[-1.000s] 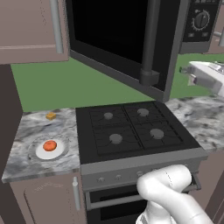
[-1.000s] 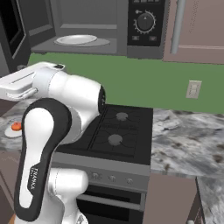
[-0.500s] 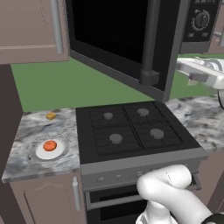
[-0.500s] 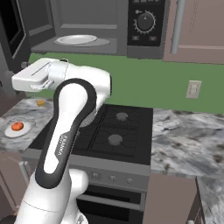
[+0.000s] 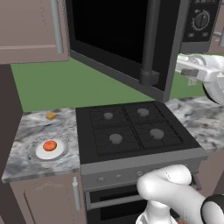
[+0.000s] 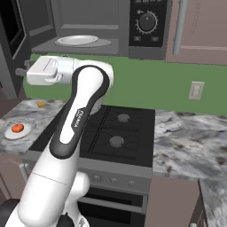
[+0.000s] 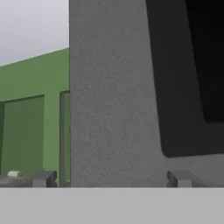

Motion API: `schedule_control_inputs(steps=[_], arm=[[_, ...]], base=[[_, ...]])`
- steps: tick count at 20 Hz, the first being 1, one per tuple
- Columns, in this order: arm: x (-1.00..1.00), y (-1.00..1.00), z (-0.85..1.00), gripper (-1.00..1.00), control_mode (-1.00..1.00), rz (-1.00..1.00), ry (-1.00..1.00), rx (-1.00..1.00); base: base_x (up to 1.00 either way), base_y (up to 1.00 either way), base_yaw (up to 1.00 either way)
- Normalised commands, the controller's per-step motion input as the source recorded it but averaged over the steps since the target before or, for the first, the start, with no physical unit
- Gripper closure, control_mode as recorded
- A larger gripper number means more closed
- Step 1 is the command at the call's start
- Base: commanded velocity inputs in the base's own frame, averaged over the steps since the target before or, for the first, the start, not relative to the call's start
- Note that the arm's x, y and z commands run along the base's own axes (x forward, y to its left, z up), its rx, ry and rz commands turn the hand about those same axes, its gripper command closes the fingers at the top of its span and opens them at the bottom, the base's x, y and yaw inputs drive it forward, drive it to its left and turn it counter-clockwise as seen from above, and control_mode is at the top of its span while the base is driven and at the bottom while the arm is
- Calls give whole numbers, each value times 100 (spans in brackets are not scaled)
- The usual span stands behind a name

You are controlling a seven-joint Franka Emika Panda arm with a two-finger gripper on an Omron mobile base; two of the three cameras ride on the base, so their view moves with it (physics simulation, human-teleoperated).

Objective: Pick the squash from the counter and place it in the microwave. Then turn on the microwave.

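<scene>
Writing: the only lettering was a word running along the arm's dark link in the right base view, too small to read with confidence; the marks around the microwave dial were also illegible.
Squash: one squash lay on a white plate on the counter left of the stove; it was also seen at the far left of the right base view.
Cube: one tiny yellow-orange cube sat on the counter behind the plate, apart from it.
Microwave: one microwave stood open above the stove, with its door swung out to the left; one white dish lay inside.
Controls: one round dial was on the black panel.
Burners: four on the stove; several small knobs ran along its front edge, too small to count surely.
Wall: one outlet plate was on the green wall.
Gripper: the gripper was held up close to the grey edge of the open door; its two dark tips stood wide apart with nothing between them.
Hidden: the hand was cut off at the right edge of the left base view, and the door's top was cropped.
</scene>
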Motion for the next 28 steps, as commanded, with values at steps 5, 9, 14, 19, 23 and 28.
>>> schedule_control_inputs(steps=[5,9,14,19,23,28], arm=[[27,14,-3,-100,-100,9,-2,0],[27,11,0,-100,-100,6,-1,0],[24,19,-1,-100,-100,3,-2,0],[19,26,0,-100,-100,1,-3,-1],[8,27,0,-100,-100,0,-5,-1],[0,35,0,-100,-100,0,-8,-3]], base=[[0,0,0],[0,0,0],[0,0,0],[0,0,0],[0,0,0],[0,0,0]])
